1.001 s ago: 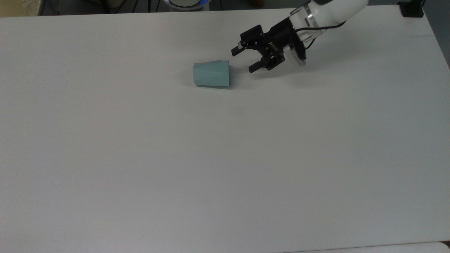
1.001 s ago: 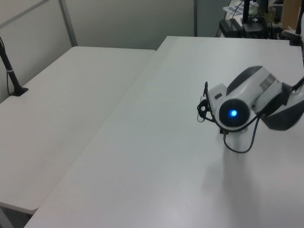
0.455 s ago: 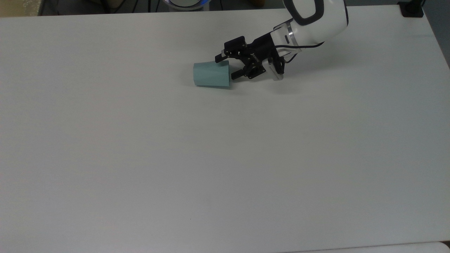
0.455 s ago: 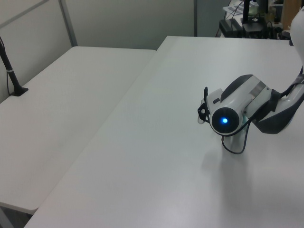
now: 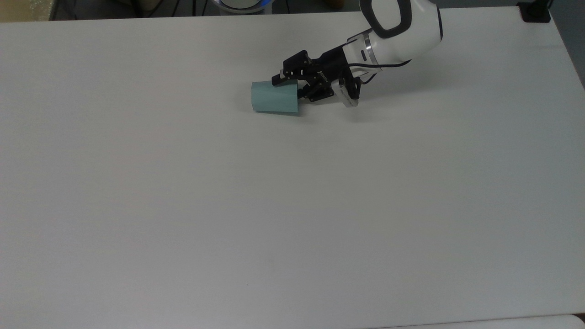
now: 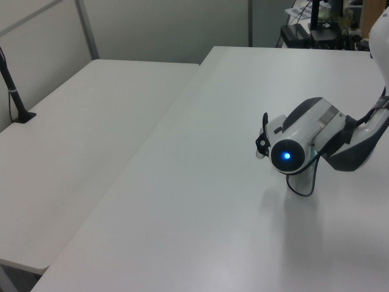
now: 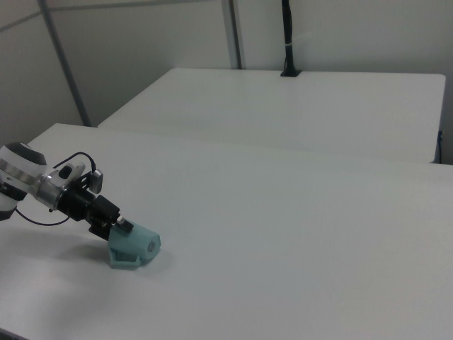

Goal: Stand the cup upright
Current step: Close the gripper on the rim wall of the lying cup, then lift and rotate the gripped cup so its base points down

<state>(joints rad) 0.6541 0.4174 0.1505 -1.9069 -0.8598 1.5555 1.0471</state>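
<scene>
Jaws: spread, straddling the cup's [image 5: 274, 97] rim wall at the wide end, not yet clenched as far as I can tell
Change: I see the gripper [image 5: 289, 87] has advanced from beside the cup onto its mouth
Meaning: I judge the grasp is next, tipping after
Cup: on its side on the surface [image 5: 292, 205]
Hidden: lower finger inside the mouth; handle out of sight in the top view only; left view blocked by the wrist [image 6: 304, 137]

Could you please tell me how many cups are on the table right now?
1. The cup lies on its side toward the top view's far edge, with the gripper at its wide rim.
</scene>
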